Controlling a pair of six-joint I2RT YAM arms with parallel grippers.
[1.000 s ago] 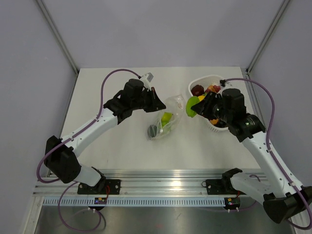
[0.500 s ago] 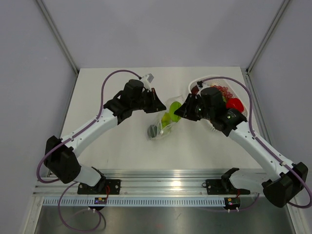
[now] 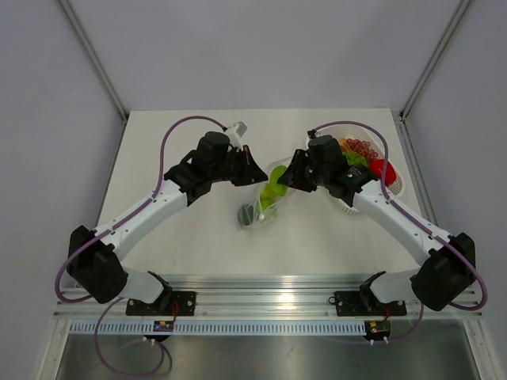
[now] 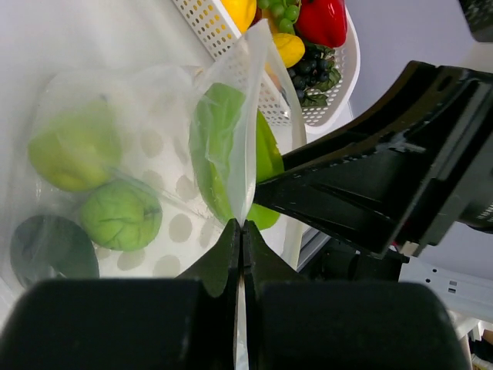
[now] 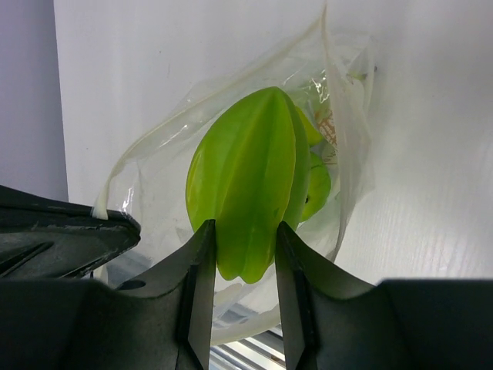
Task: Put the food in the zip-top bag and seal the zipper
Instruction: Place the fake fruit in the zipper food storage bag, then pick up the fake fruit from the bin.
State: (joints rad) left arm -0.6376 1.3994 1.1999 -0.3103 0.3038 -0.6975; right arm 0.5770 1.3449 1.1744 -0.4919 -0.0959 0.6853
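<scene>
Right tool (image 5: 243, 231), one starfruit (image 5: 250, 169) — now at bag (image 4: 166, 116), three fruits (image 4: 122, 214) inside

zip-top bag (image 4: 158, 85) 1 | basket (image 4: 202, 17) 1 | star fruit (image 5: 250, 185) 1 | bagged fruits (image 4: 119, 216) 3

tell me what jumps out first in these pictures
The bright ridged green fruit stands out, clamped in the right hand and poised at the mouth of the clear bag mid-table. Opposite, the left hand pinches the bag's edge, with two green pieces and a dark one already inside. At the right, a white basket holds more food, red, yellow and dark.
</scene>
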